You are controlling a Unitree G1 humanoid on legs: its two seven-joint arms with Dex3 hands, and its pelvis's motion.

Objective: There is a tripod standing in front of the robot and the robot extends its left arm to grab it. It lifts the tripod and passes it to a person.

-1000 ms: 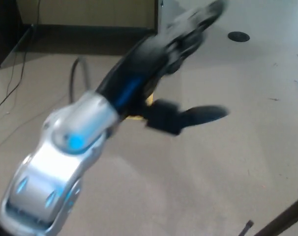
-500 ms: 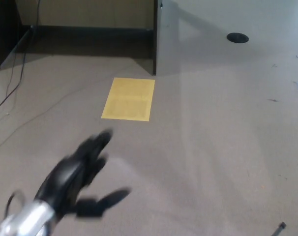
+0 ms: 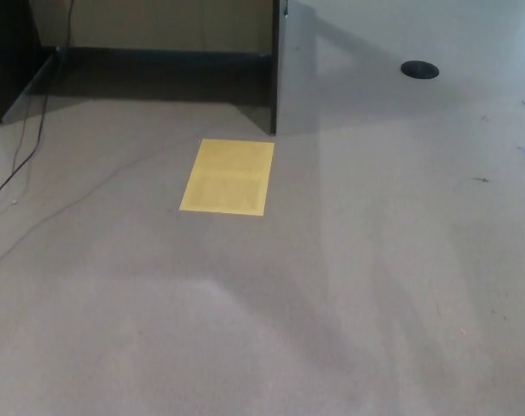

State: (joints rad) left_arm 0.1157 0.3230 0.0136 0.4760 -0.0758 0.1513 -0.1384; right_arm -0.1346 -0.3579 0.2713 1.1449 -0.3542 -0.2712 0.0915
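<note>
floor: bare grey carpet | yellow sheet, black disc lie where they did | left hand: gone from view since half a second ago, fingers' state cannot be told | right hand: unseen | tripod: not visible; handover probably over

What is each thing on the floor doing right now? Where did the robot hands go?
Flat yellow rectangular sheet: lying flat on the grey floor.
Thin dark cable: trailing loose across the floor.
Black round disc: lying flat.
Left hand: not in view.
Right hand: not in view.
</note>
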